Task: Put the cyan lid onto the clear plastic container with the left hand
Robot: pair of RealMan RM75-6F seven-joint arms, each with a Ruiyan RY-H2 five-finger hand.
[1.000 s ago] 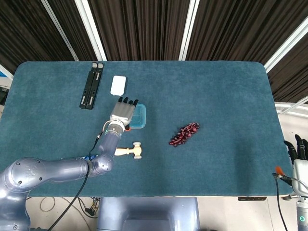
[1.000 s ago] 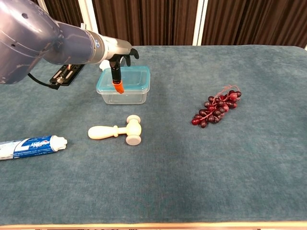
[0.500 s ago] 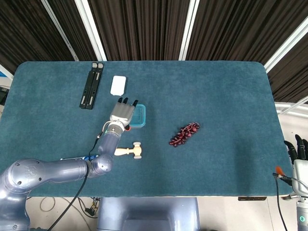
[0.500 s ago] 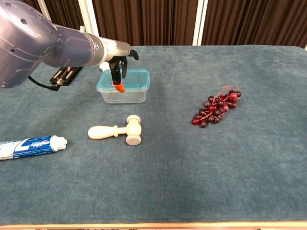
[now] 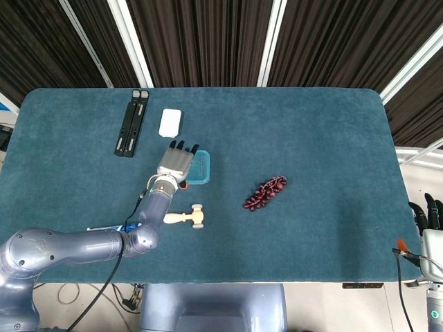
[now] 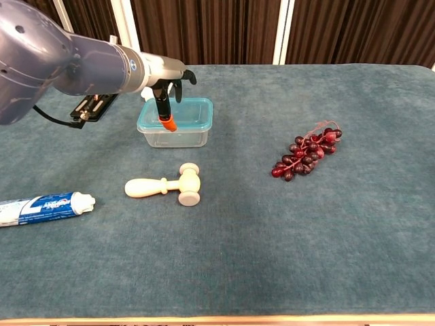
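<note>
while the cyan lid [image 6: 178,113] sits on top of the clear plastic container [image 6: 175,134], the left hand [image 5: 176,163] is seen over its left part, fingers extended and spread, with nothing gripped; whether the fingers press the lid cannot be told. an orange-tipped finger [image 6: 167,123] hangs down in front of the container wall in the chest view. nearer the robot than that hand, a small wooden mallet [image 6: 166,185] lies on the tabletop [image 5: 311,152], and a toothpaste tube [image 6: 42,208] lies further to the left. a bunch of dark red grapes [image 5: 264,194] lies well to the right of the hand. beyond it, a white block [image 5: 170,122] and a black bar [image 5: 131,122] are seen. the right hand [image 5: 429,220] is held off the tabletop's right edge, fingers straight and apart, empty.
</note>
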